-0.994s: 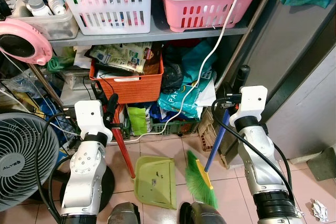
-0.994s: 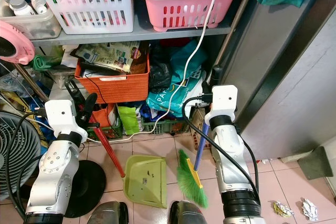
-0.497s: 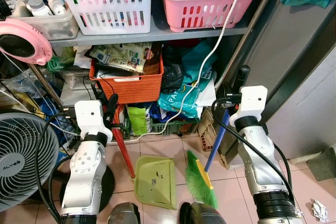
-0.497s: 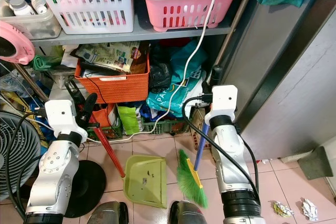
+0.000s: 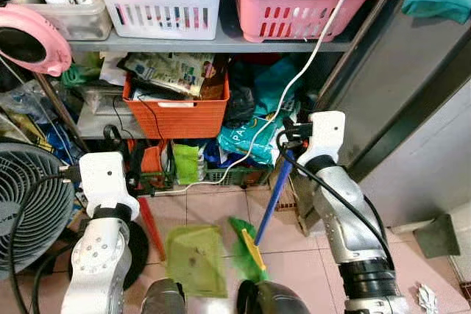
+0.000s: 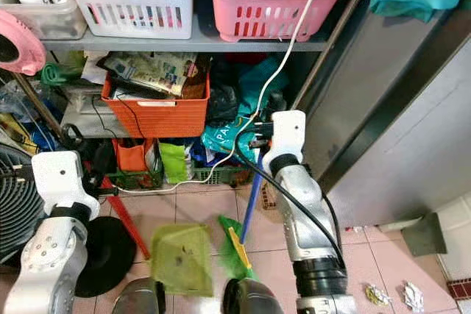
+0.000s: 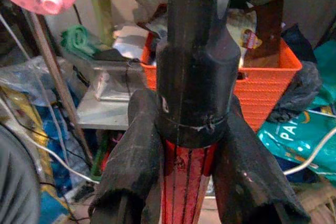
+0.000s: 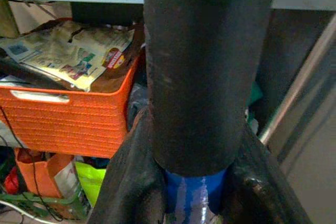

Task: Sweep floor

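Right gripper (image 8: 194, 203) clamps the blue-handled broom (image 5: 254, 237), left gripper (image 7: 181, 182) grips the red-handled green dustpan (image 5: 193, 261); both carried, debris needs finding next.

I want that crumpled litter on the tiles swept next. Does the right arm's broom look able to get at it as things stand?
Probably yes: the right tool grips the broom, and bare tiles separate it from the crumpled litter beside the right arm.
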Controlling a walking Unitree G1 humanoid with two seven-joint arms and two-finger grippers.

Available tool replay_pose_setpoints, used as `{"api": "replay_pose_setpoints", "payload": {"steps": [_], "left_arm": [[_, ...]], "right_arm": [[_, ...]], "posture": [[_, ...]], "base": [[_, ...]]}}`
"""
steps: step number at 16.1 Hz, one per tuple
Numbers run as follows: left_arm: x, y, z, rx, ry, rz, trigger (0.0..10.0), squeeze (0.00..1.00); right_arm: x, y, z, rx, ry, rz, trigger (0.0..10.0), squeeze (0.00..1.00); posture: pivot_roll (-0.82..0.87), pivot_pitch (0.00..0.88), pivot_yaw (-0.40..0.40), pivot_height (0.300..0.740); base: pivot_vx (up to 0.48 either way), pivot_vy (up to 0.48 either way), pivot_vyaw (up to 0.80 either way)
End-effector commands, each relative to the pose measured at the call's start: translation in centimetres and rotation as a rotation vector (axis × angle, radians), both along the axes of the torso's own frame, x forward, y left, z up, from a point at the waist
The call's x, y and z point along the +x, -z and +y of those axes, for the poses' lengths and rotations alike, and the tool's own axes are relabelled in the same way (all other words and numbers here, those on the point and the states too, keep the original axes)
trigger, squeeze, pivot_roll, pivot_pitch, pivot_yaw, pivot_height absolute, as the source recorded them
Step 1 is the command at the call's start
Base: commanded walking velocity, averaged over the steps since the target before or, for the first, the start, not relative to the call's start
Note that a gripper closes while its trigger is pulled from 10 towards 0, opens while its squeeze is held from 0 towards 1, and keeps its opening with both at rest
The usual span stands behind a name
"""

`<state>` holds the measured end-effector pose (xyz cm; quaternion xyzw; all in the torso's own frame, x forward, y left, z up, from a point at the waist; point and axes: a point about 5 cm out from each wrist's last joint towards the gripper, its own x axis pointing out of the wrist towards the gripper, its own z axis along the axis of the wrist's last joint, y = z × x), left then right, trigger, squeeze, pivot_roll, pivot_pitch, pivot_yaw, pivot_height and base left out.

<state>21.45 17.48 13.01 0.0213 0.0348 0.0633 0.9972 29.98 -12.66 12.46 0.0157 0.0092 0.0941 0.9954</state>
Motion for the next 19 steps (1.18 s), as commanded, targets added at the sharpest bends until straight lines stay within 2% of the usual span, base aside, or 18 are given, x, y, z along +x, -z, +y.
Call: {"api": "replay_pose_setpoints", "payload": {"steps": [1, 5, 10, 19], "left_arm": [[-0.2, -0.8, -0.1, 0.011, 0.009, -0.023, 10.0, 0.0], [-0.2, -0.9, -0.2, 0.017, 0.029, -0.019, 10.0, 0.0], [-0.1, -1.2, -0.5, 0.018, 0.051, -0.009, 10.0, 0.0], [0.1, -1.4, -0.7, 0.017, 0.066, -0.004, 10.0, 0.0]], "right_arm": [[-0.1, -0.3, -0.9, -0.002, 0.052, -0.011, 10.0, 0.0], [0.3, -0.8, -2.5, -0.043, 0.161, -0.041, 10.0, 0.0], [0.0, -0.4, -2.0, -0.03, 0.145, -0.02, 10.0, 0.0], [0.4, -0.4, -1.9, -0.041, 0.131, -0.019, 10.0, 0.0]], "posture": [[0.07, 0.13, -0.051, 0.74], [0.07, 0.127, -0.036, 0.74], [0.07, 0.135, -0.03, 0.74], [0.08, 0.144, -0.034, 0.74]], "base": [[0.0, 0.0, 0.0], [0.0, 0.0, 0.0], [0.0, 0.0, 0.0], [-0.317, 0.0, 0.0]]}}
